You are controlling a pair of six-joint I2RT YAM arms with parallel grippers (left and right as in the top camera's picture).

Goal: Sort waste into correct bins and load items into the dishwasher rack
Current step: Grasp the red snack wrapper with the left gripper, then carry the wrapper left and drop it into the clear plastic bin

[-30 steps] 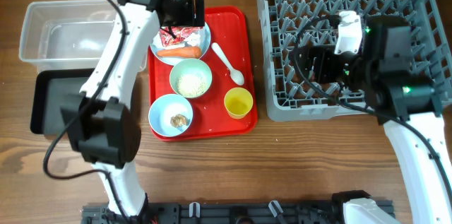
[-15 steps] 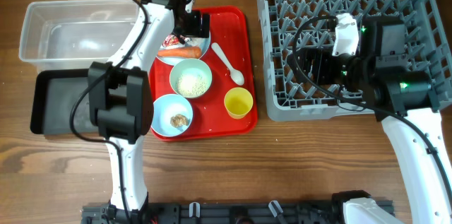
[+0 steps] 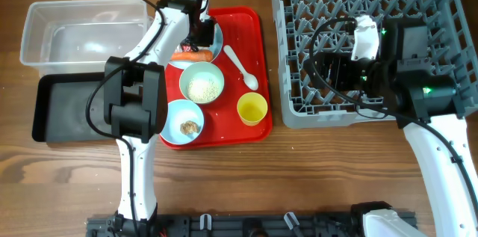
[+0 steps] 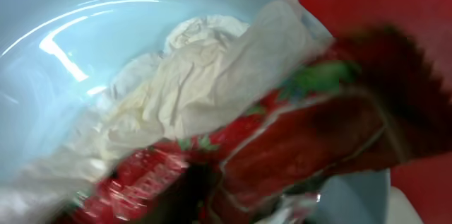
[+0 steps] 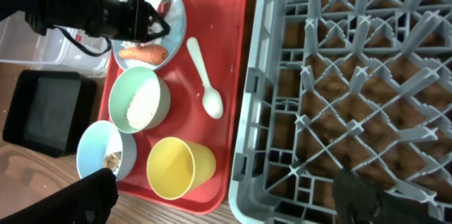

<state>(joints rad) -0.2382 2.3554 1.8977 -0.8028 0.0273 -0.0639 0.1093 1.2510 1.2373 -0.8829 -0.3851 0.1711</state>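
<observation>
A: Where is the left gripper (image 3: pixel 196 37)?
B: Down on the plate (image 3: pixel 218 41) at the far end of the red tray (image 3: pixel 250 24), right at the wrapper (image 4: pixel 304 146) and tissue (image 4: pixel 205 90). Its wrist view is a blurred close-up of those 2. I cannot tell whether the jaws grip the wrapper.
A: And the right gripper (image 5: pixel 227 196)?
B: Spread wide, nothing between the fingers, over the rack (image 3: pixel 299 13).
A: The rest?
B: The carrot (image 3: pixel 193 55) lies on the plate's near edge. The green bowl (image 3: pixel 202 84) holds rice, the blue bowl (image 3: pixel 184 123) a brown scrap. The cup (image 3: pixel 252 108) and spoon (image 3: pixel 243 66) are beside them. The tub (image 3: pixel 45 20) and black tray (image 3: pixel 52 110) sit left of the red tray.
</observation>
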